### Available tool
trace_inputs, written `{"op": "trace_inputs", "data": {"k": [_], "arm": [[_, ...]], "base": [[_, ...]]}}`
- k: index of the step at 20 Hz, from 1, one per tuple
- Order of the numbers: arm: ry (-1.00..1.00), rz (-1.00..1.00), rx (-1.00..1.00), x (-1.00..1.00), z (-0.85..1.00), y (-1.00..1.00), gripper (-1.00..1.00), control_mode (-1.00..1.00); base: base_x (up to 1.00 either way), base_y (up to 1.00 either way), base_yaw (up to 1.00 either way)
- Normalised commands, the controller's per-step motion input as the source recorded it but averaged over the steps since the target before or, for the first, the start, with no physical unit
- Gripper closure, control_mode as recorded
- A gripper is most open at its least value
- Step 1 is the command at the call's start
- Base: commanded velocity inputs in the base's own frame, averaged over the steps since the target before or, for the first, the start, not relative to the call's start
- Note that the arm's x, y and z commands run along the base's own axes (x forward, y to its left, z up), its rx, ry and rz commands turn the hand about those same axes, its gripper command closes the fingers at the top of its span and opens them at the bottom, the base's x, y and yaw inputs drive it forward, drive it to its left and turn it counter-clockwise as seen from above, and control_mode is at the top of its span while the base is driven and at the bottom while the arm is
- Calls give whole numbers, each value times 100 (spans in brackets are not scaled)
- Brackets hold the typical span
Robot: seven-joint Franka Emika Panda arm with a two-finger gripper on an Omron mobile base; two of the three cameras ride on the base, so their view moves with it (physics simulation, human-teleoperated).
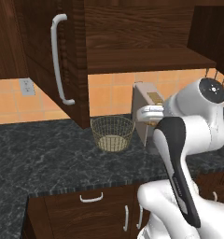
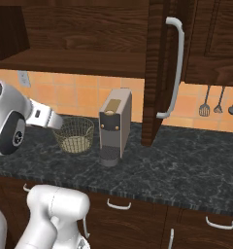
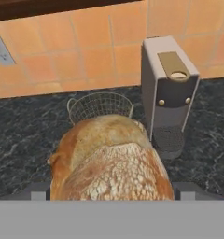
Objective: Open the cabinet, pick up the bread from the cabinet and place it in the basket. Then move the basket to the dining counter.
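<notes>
A golden-brown bread (image 3: pixel 109 158) looms large in the hand view, sitting between my gripper's (image 3: pixel 113 192) two fingertips, which are shut on its sides. Beyond it, the tan wire basket (image 3: pixel 100 106) stands empty on the black granite counter. From the base views the basket (image 1: pixel 113 133) (image 2: pixel 74 134) sits under the cabinet, whose dark doors (image 1: pixel 62 56) (image 2: pixel 162 63) hang open over an empty shelf (image 1: pixel 146 58). My hand (image 1: pixel 150 113) is above the counter, in front of the basket and left of the coffee machine. The dining counter is out of view.
A grey coffee machine (image 1: pixel 143 105) (image 2: pixel 113 126) (image 3: pixel 170 88) stands just right of the basket. The open cabinet door (image 1: pixel 62 56) hangs low by the basket's left side. Utensils (image 2: pixel 218 104) hang on the tiled wall at far right. A wall outlet (image 3: pixel 2 50) sits at left.
</notes>
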Motion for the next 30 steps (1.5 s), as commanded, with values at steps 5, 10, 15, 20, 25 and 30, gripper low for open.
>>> {"op": "trace_inputs", "data": {"k": [5,10,15,20,25,30], "arm": [[11,12,-6,33,-31,35,100,-100],[8,3,-6,41,-12,13,100,-100],[1,3,0,51,-29,0,100,-100],[0,4,0,41,-48,0,100,-100],[2,1,0,51,-42,0,100,-100],[3,0,0,51,-33,8,100,-100]], "base": [[0,0,0],[0,0,0],[0,0,0],[0,0,0],[0,0,0],[0,0,0]]}}
